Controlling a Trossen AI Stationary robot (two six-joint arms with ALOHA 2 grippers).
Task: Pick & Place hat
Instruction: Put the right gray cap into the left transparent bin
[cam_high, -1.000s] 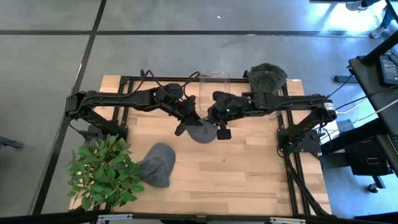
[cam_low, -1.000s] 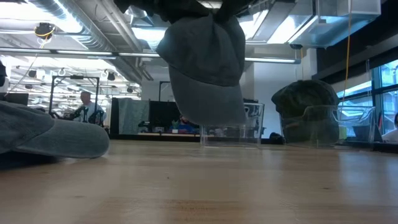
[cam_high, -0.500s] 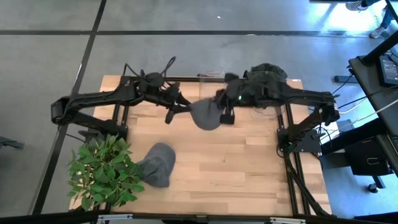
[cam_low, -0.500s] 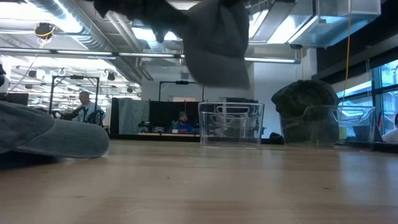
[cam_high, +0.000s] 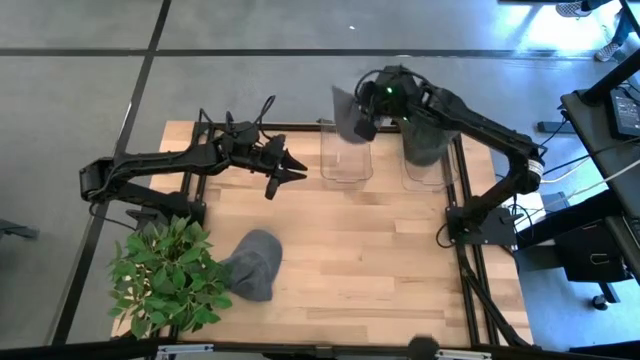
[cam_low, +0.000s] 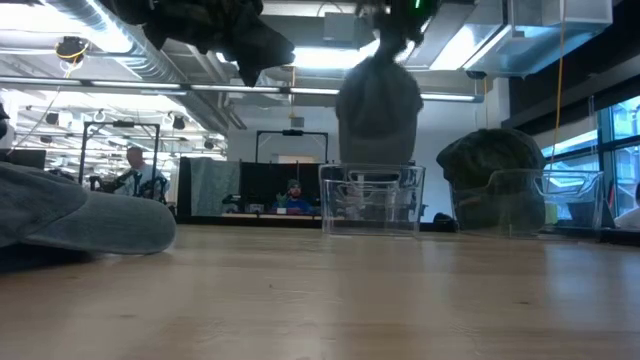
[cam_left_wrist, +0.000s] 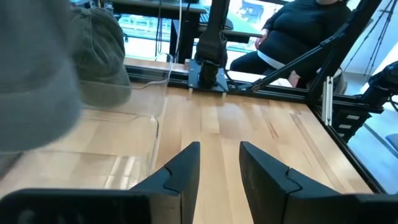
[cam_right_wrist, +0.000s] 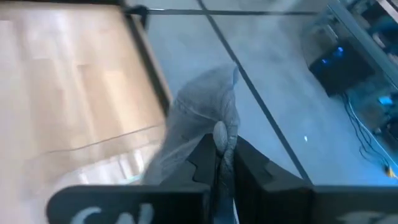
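A grey hat (cam_high: 344, 114) hangs from my shut right gripper (cam_high: 364, 118) above an empty clear box (cam_high: 346, 158) at the table's far edge; the low view shows the hat (cam_low: 378, 100) just over the box (cam_low: 372, 198). A dark green hat (cam_high: 428, 135) sits in a second clear box to the right. Another grey hat (cam_high: 255, 262) lies flat on the table near the left front. My left gripper (cam_high: 286, 171) is open, in the air left of the empty box, touching nothing; its wrist view shows the fingers apart (cam_left_wrist: 219, 154). My right gripper pinches a bunched fold of the grey hat's cloth (cam_right_wrist: 220, 132) between its two fingers (cam_right_wrist: 205, 158). The hat is lifted clear and hangs slack below the fingers, over the empty clear box. Which part of the hat the fold belongs to does not show.
A potted green plant (cam_high: 165, 275) stands at the table's near left corner beside the lying grey hat. Black frame rails (cam_high: 470, 230) run along the table's sides. Bare wood (cam_high: 370, 260) lies between the boxes and the near edge. People sit in the room beyond (cam_left_wrist: 298, 37).
My right gripper has carried the grey hat from mid-table up and toward the far edge, so that it hangs over the empty clear box. My left gripper, close against the hat a second ago, has drawn away toward the table's left and far side.
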